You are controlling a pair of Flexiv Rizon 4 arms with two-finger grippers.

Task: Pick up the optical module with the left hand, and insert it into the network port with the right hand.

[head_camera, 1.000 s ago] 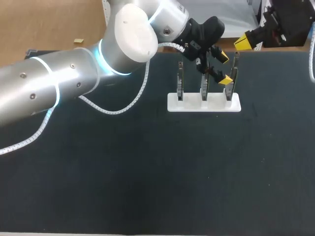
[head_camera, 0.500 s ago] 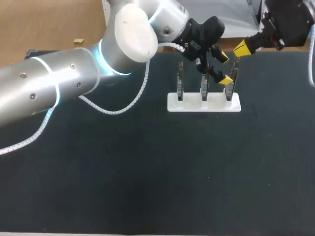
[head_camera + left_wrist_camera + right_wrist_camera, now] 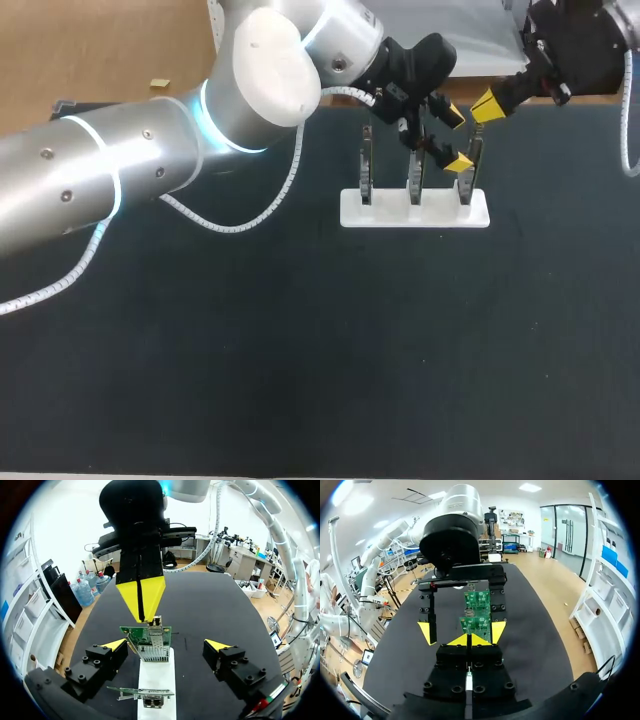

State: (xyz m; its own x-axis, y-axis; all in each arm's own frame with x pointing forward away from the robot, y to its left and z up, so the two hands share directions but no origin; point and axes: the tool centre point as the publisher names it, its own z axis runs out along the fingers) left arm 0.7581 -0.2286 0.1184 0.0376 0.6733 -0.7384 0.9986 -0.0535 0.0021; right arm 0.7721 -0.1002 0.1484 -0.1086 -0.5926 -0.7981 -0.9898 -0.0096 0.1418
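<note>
A white rack (image 3: 415, 212) holds three upright green circuit boards with metal network ports. My left gripper (image 3: 454, 138) is open over the rack's right end. In the left wrist view its yellow fingertips (image 3: 115, 645) flank the end board (image 3: 150, 641) without touching it. My right gripper (image 3: 487, 105) is shut and hangs just beyond that board; its joined yellow tips (image 3: 141, 595) point down at the board's top edge. The right wrist view shows my right gripper (image 3: 470, 640) shut in front of the boards (image 3: 476, 624). I cannot make out a separate optical module.
The rack (image 3: 156, 680) stands a little right of centre at the back of the black table mat (image 3: 300, 350). A nearer board (image 3: 145, 695) lies under my left wrist. My left arm (image 3: 150, 160) spans the table's left rear.
My right gripper has moved left and down toward the rack's right end. The left arm and the boards have not moved.
</note>
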